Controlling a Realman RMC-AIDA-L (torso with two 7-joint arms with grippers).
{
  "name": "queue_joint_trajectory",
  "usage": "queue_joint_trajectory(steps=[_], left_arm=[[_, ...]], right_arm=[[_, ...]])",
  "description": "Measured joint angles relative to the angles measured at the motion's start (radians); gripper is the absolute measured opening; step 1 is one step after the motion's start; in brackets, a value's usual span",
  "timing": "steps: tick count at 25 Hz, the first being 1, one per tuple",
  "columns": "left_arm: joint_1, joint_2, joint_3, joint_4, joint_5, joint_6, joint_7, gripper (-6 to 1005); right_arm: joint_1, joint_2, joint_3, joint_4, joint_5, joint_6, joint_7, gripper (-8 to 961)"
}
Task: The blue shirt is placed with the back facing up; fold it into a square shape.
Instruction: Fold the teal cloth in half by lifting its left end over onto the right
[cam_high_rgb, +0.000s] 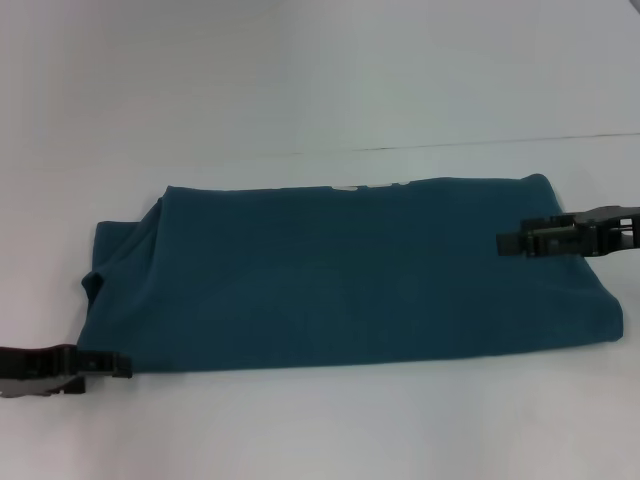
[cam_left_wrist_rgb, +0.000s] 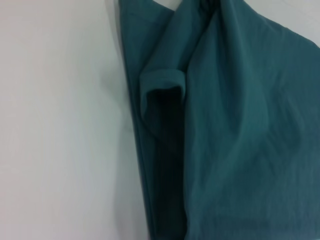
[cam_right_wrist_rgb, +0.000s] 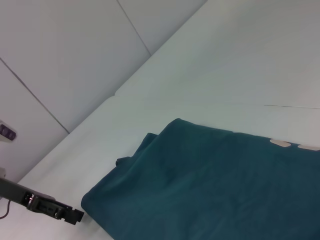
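Observation:
The blue shirt (cam_high_rgb: 350, 275) lies folded into a wide rectangle on the white table (cam_high_rgb: 320, 80). A bit of white lettering (cam_high_rgb: 345, 187) peeks out at its far edge. My left gripper (cam_high_rgb: 122, 366) sits low at the shirt's near-left corner, right beside the cloth. Over the shirt's right end hovers my right gripper (cam_high_rgb: 503, 242), pointing inward. The left wrist view shows the shirt (cam_left_wrist_rgb: 240, 130) close up, with a rolled sleeve opening (cam_left_wrist_rgb: 162, 85) along its folded side. In the right wrist view the shirt (cam_right_wrist_rgb: 210, 190) fills the lower part, with the left gripper (cam_right_wrist_rgb: 75, 216) farther off by its corner.
A thin seam (cam_high_rgb: 500, 143) crosses the table behind the shirt. Bare white tabletop (cam_left_wrist_rgb: 60, 125) lies beside the shirt's left edge. Pale wall panels (cam_right_wrist_rgb: 65, 55) stand beyond the table's left side.

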Motion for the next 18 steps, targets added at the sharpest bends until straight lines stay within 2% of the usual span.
queue_joint_trajectory(steps=[18], left_arm=[[-0.012, 0.003, 0.023, -0.013, 0.000, -0.008, -0.001, 843]], right_arm=[[-0.001, 0.000, 0.001, 0.000, 0.002, -0.001, 0.006, 914]])
